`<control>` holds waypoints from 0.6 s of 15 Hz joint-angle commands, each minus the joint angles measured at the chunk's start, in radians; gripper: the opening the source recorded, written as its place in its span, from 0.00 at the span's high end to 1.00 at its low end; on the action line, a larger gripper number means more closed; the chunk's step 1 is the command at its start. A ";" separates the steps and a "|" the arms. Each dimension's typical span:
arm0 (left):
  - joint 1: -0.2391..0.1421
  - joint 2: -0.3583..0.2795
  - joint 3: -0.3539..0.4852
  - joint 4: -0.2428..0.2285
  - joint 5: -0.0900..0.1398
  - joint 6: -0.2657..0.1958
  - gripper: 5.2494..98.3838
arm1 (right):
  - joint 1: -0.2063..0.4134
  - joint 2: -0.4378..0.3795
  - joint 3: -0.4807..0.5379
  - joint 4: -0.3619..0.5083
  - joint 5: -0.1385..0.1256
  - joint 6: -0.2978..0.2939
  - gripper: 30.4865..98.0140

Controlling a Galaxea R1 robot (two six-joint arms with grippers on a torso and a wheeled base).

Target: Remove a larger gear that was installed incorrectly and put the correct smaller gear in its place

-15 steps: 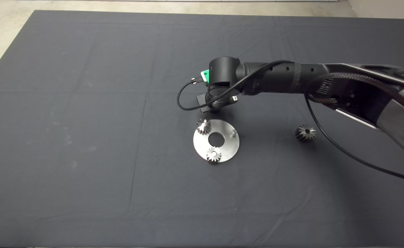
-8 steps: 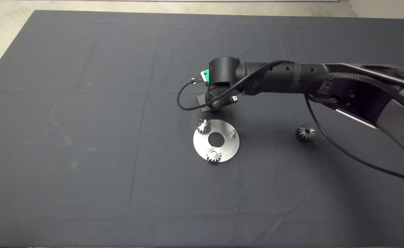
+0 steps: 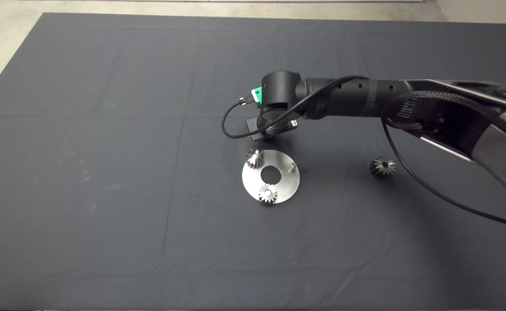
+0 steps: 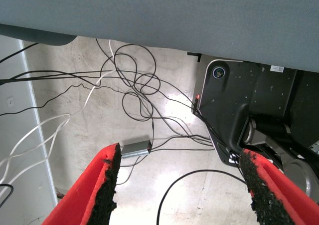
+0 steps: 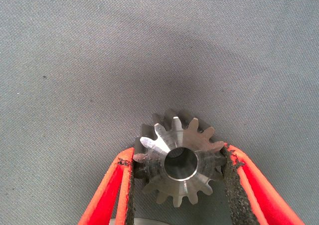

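A dark mat (image 3: pixel 106 172) is covering the table, lying creased in faint lines. A round steel plate (image 3: pixel 279 190) with a centre hole is lying on it, carrying two small gears (image 3: pixel 255 159) (image 3: pixel 268 194) and a bare pin (image 3: pixel 292 166). Pale floor (image 3: pixel 2 26) is showing beyond the mat; loose cables (image 4: pixel 134 90) and a small grey box (image 4: pixel 135 148) are lying there.

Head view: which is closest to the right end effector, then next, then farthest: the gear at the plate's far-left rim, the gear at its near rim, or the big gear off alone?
From the right end effector:
1. Gear at the far-left rim of the round plate, just below the end effector.
2. Gear at the near rim, across the plate's hole.
3. The larger gear, alone on the mat, off to the right.
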 commanded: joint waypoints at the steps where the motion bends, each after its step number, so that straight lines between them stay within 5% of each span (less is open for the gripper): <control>1: 0.009 -0.004 0.013 0.009 0.005 -0.006 0.41 | 0.022 0.003 0.007 -0.037 -0.052 0.002 0.90; 9: 0.009 -0.002 0.013 0.011 0.005 -0.004 0.41 | 0.025 0.002 0.007 -0.030 -0.053 0.002 0.92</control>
